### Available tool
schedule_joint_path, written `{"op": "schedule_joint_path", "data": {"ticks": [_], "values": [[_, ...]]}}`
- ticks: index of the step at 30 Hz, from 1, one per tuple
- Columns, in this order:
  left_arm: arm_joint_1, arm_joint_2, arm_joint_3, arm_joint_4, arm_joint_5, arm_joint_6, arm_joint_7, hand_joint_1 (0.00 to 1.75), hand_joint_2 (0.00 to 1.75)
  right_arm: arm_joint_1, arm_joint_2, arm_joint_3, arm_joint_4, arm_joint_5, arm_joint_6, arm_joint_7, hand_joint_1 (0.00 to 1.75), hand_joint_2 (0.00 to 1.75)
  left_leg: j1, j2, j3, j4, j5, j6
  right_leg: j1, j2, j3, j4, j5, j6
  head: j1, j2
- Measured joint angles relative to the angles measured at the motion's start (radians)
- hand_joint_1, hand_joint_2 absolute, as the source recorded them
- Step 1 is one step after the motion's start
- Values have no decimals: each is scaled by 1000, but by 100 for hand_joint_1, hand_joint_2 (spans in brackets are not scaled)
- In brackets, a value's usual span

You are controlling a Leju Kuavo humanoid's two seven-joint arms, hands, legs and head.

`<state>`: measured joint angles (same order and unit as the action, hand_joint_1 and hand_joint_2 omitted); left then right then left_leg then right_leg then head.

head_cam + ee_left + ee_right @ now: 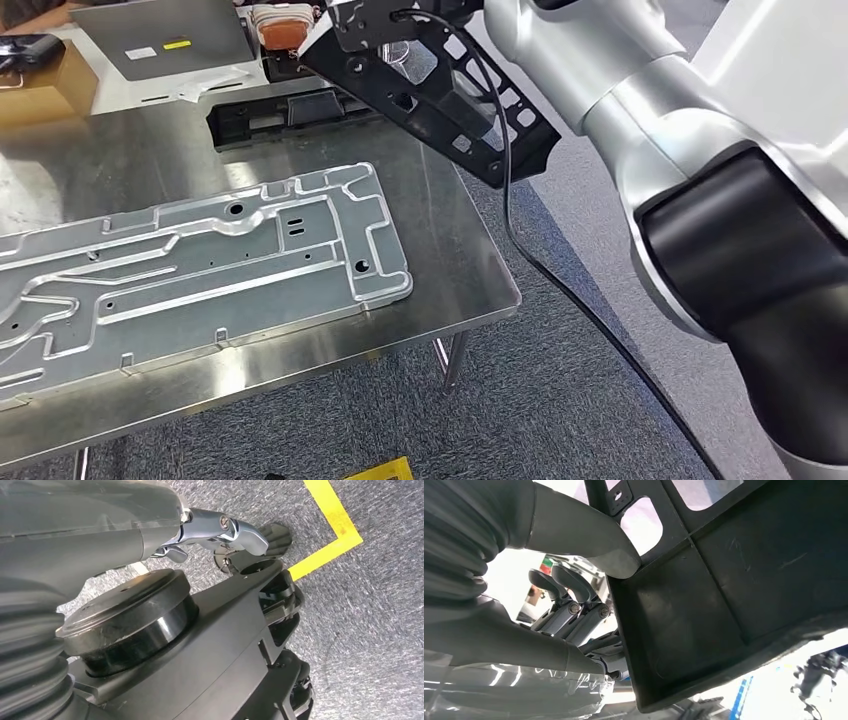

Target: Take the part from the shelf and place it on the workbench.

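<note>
The right hand (574,605) is closed on the black plastic part (440,90), held tilted above the tabletop's (440,260) far right corner; a slip is risked there, or a knock against the aluminium plate (200,260). The left hand's (220,530) state cannot be told.

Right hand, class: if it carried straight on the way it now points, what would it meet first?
Probably nothing on the workbench, beyond the held black part; depth is unclear. Right hand.

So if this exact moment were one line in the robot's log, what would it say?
step: carrying | right hand: grips black part | part: in the air, above workbench far edge | silver plate: lying on workbench | placed: not yet
</note>
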<state>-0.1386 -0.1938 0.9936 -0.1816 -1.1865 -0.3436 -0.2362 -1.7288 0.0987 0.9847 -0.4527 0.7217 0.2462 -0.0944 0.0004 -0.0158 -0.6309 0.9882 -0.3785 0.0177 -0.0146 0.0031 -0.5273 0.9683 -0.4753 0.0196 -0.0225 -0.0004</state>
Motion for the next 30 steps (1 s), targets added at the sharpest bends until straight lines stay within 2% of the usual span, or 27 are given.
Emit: {"op": "schedule_joint_path", "data": {"ticks": [8, 12, 17, 22, 30], "values": [[-14, -4, -14, 0, -4, 2, 12, 0, 175, 8, 39, 2, 21, 6, -24, -6, 175, 175, 0, 0, 1, 0, 0, -1, 0, 0, 0, 2, 0, 0, 0, 0], [-17, -7, -14, 0, 0, 13, 14, 0, 175, 10, 45, 3, 31, 18, -43, -35, 175, 175, 0, 0, 1, 0, 0, -1, 0, 0, 0, 2, -1, -1, 0, 0], [-26, -15, -14, 0, 2, 25, 23, 0, 175, 46, 40, 3, 37, 26, -153, -96, 175, 175, 1, 0, 2, 0, 0, -1, 0, 0, 0, 2, -1, -1, 0, 0], [-40, -19, -20, 0, -7, 25, 44, 0, 175, 168, 36, 3, 40, 72, -354, -123, 175, 175, 1, 0, 3, 0, 0, -1, 1, 0, 2, 2, -1, -1, 0, 0], [-68, -19, -21, 0, 27, 28, 90, 0, 175, 395, 73, -5, 60, 81, -454, -163, 175, 175, 1, 1, 4, 0, 0, -1, 1, 0, 2, 3, -1, -1, 0, 0]]}}
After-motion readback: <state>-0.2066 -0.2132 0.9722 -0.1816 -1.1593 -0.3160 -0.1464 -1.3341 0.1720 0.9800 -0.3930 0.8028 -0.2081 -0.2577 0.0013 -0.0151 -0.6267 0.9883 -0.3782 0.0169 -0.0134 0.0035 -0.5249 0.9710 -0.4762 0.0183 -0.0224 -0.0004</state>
